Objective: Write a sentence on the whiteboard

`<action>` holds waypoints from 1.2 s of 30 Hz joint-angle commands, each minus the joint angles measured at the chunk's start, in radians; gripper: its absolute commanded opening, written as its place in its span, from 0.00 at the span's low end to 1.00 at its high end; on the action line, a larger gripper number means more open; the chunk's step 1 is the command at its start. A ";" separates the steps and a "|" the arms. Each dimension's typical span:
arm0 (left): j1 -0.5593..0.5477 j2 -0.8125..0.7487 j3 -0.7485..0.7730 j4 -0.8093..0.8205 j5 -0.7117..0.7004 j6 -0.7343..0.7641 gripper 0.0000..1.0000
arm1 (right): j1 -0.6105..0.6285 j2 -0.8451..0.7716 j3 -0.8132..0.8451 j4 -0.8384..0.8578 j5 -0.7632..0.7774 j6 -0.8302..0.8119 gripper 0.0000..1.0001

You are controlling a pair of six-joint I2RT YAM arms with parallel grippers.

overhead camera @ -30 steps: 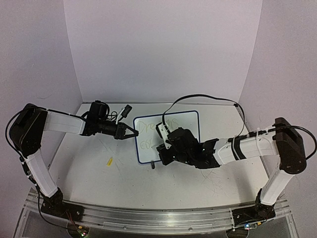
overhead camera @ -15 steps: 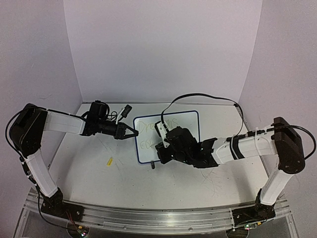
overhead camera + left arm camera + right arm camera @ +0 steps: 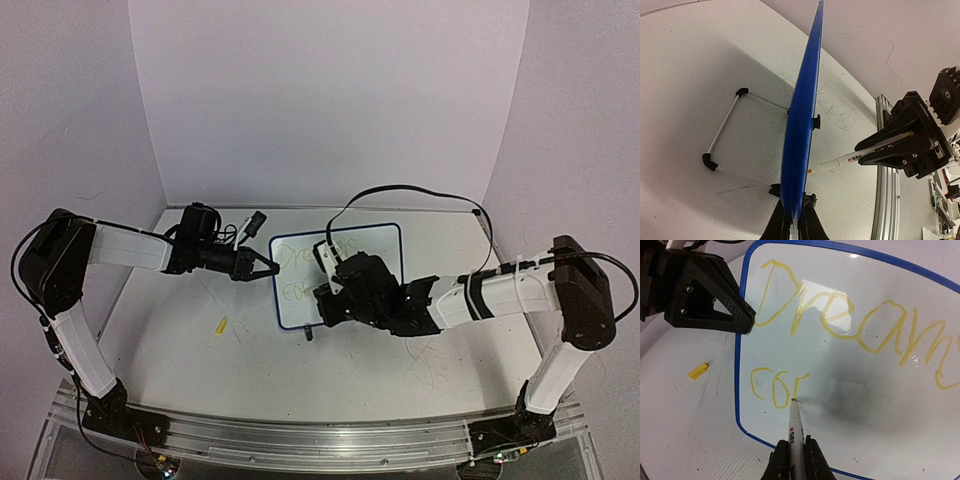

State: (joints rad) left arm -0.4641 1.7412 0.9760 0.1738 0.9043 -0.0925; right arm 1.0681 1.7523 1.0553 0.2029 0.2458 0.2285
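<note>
White right arm (image 3: pixel 500 292) reaches left, pincer (image 3: pixel 792 460) holding marker (image 3: pixel 795 427) against whiteboard (image 3: pixel 865 400).

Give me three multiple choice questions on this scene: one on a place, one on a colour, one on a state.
1. Where is the left end effector?
A. Clamped on the whiteboard edge
B. Flat on the table
C. Raised in the air

2. What colour is the writing?
A. Red
B. Yellow
C. Black

3. How is the marker tip?
A. Capped
B. Lifted clear of the board
C. Touching the board

Answers:
1 A, it pinches the board's edge in the left wrist view.
2 B, the letters show yellow in the right wrist view.
3 C, the tip meets the board at the last stroke.
</note>
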 commanded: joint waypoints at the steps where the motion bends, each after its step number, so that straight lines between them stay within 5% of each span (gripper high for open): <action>1: -0.015 0.004 0.029 -0.023 -0.040 0.046 0.00 | -0.040 -0.009 0.044 0.039 0.088 -0.015 0.00; 36: -0.016 0.007 0.032 -0.023 -0.038 0.046 0.00 | -0.055 -0.070 -0.037 0.023 0.094 0.008 0.00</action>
State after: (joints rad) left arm -0.4641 1.7412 0.9764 0.1736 0.9039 -0.0860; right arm 1.0401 1.7177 1.0478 0.2407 0.2792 0.2194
